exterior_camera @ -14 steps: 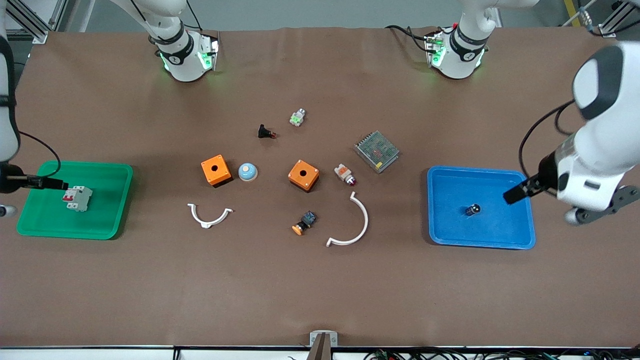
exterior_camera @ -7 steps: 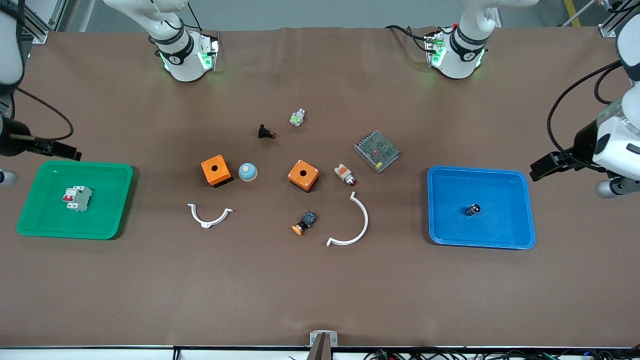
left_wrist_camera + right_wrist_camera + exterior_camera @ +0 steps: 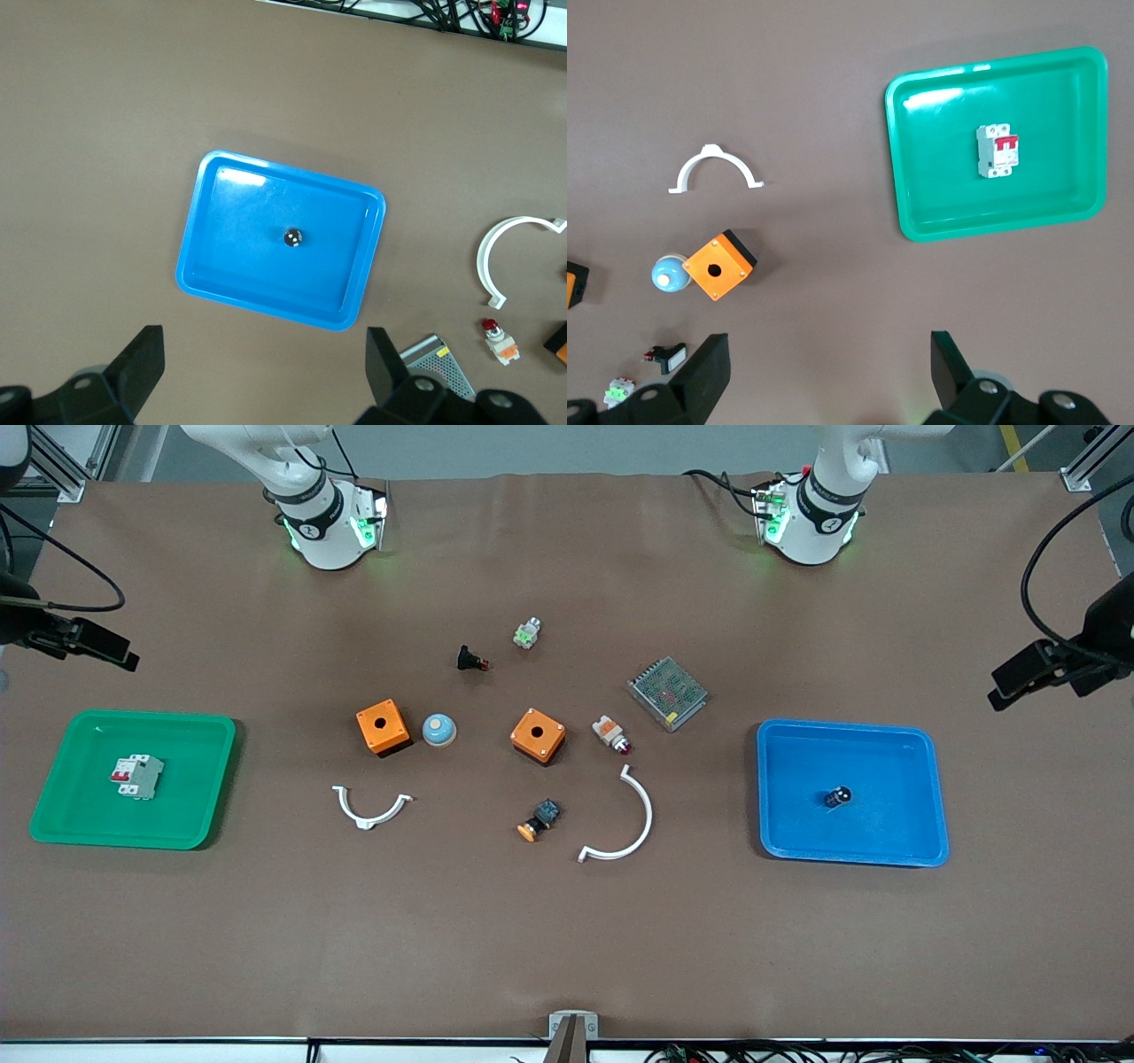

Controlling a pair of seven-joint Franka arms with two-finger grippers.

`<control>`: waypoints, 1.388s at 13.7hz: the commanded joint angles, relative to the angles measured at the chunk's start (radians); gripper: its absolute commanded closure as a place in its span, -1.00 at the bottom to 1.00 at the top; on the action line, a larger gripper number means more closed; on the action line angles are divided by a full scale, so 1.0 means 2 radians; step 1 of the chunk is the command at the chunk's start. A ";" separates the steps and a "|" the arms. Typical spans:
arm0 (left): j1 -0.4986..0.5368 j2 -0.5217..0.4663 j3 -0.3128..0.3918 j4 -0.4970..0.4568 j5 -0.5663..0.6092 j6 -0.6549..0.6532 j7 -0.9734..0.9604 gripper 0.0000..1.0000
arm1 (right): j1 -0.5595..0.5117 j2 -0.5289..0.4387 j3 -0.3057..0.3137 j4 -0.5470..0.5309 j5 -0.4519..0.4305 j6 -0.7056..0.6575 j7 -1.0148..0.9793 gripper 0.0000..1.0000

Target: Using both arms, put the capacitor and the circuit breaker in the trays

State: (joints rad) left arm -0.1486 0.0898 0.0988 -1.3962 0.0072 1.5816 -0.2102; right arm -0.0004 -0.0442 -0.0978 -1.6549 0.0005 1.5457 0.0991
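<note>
The capacitor, a tiny dark cylinder, stands near the middle of the blue tray; the left wrist view shows it from above. The white-grey circuit breaker with red levers lies in the green tray, also seen in the right wrist view. My left gripper hangs open and empty over bare table just off the blue tray's rim. My right gripper hangs open and empty over bare table beside the green tray.
Between the trays lie two orange boxes, a blue dome, two white curved clips, a mesh-covered metal unit, an orange-capped black part and several small parts.
Both grippers have risen off their trays and moved toward the back of the table. The capacitor and circuit breaker have stayed where they lay.
</note>
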 commanded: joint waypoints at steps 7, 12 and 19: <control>0.059 -0.064 -0.052 -0.046 -0.037 -0.041 0.052 -1.00 | -0.011 0.009 -0.003 0.051 0.008 -0.006 -0.002 -1.00; 0.074 -0.133 -0.087 -0.139 -0.028 -0.017 0.049 -1.00 | -0.012 0.011 -0.004 0.063 0.001 -0.005 -0.002 -1.00; 0.070 -0.129 -0.099 -0.139 -0.002 -0.028 0.049 -1.00 | -0.014 0.015 -0.003 0.064 0.010 0.017 -0.003 -1.00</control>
State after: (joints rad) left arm -0.0143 -0.1594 -0.0846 -1.6629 -0.0260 1.5217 -0.1299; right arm -0.0126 -0.0270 -0.1101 -1.5555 0.0005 1.5868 0.0991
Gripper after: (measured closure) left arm 0.000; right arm 0.000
